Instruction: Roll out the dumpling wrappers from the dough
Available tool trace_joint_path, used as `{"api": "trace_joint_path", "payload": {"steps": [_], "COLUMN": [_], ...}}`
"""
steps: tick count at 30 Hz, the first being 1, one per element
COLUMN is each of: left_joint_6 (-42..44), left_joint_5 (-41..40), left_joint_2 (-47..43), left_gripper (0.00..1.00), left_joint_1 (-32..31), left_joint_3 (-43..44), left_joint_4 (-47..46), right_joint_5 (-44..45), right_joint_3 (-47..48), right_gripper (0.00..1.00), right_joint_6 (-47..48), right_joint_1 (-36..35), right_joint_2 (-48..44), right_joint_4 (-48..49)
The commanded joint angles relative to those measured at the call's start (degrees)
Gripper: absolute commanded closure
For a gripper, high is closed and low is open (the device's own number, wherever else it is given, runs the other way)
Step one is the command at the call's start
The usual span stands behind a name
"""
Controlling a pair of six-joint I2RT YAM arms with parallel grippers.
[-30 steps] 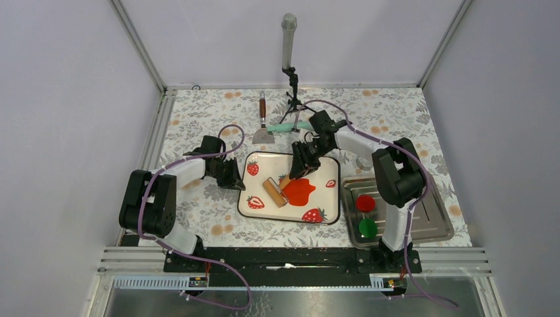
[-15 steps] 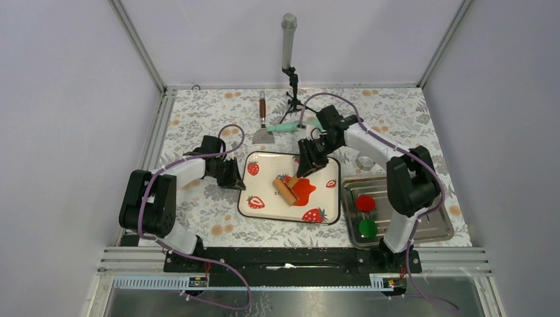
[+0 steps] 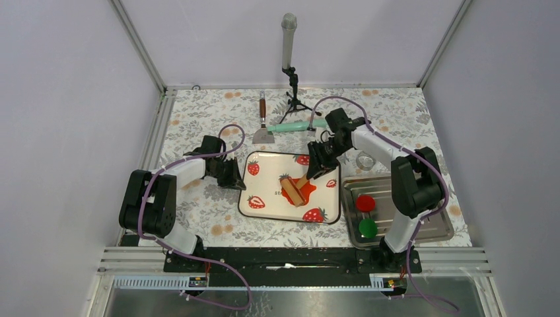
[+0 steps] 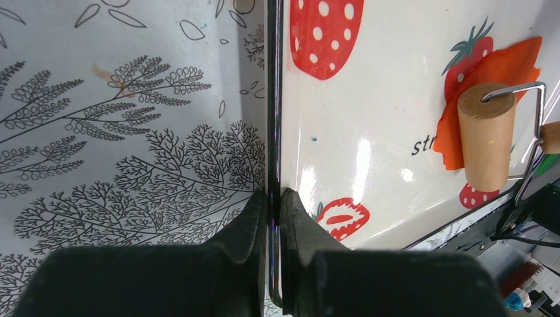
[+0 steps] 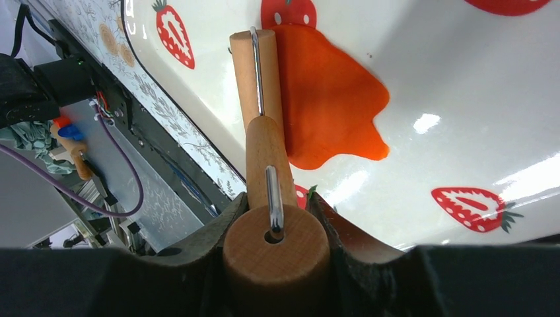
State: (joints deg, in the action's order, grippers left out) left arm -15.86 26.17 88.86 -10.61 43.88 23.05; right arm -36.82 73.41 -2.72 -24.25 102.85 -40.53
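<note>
While the left gripper [image 4: 272,208] is pinching the tray [image 4: 273,99] by its left rim, the right gripper [image 5: 276,228] is clamping the roller [image 3: 298,191] on the dough [image 5: 330,99] (mid-tray, rolling step, I judge); next is calling for even pressure outward.

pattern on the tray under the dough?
The tray is white with red strawberries and a thin dark rim; top external shows it best.

Bright, even light throughout; white glare spots on the glossy tray [image 4: 396,66], soft shadows, close foreground blurred.
</note>
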Motion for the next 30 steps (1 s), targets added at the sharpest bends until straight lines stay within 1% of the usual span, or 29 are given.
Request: {"api": "trace_joint_path", "payload": {"steps": [1,6,15,22,28,29,30], "left_joint_6": [1.4,1.1,0.9,0.9,0.9,0.9,1.0], "left_joint_5": [-2.0,-1.5,-1.2,-1.3,-1.3,-1.3,-1.1], "left_joint_2": [-1.6,-0.9,-0.6,-0.7,-0.7,-0.8,-1.1], "left_gripper": [1.00,1.00,1.00,1.00,1.00,1.00,1.00], "left_joint_1": [0.2,0.2,0.2,0.2,0.2,0.2,0.2], "left_joint_3": [-0.1,0.3,0.4,0.4,0.4,0.5,0.7], "left_joint_4": [-1.2,-1.4,-1.6,-1.5,-1.3,-1.2,-0.9], "right_joint_5": [22.5,24.8,29.3,30.4,29.7,29.0,26.5], "right_joint_3": [0.4,0.1,-1.1,-0.2,0.3,0.6,1.4], "right_gripper": [1.00,1.00,1.00,1.00,1.00,1.00,1.00], "right_joint_6": [6.6,8.4,10.0,10.8,10.9,11.0,11.2], "right_joint_1": [4.4,6.9,9.3,12.0,13.2,13.2,13.3], "right_joint_2": [1.9,1.3,0.3,0.2,-1.0,-1.5,-2.1], "right_joint_4": [-1.8,-3.2,-3.2,-3.6,-3.7,-3.8,-4.2]}}
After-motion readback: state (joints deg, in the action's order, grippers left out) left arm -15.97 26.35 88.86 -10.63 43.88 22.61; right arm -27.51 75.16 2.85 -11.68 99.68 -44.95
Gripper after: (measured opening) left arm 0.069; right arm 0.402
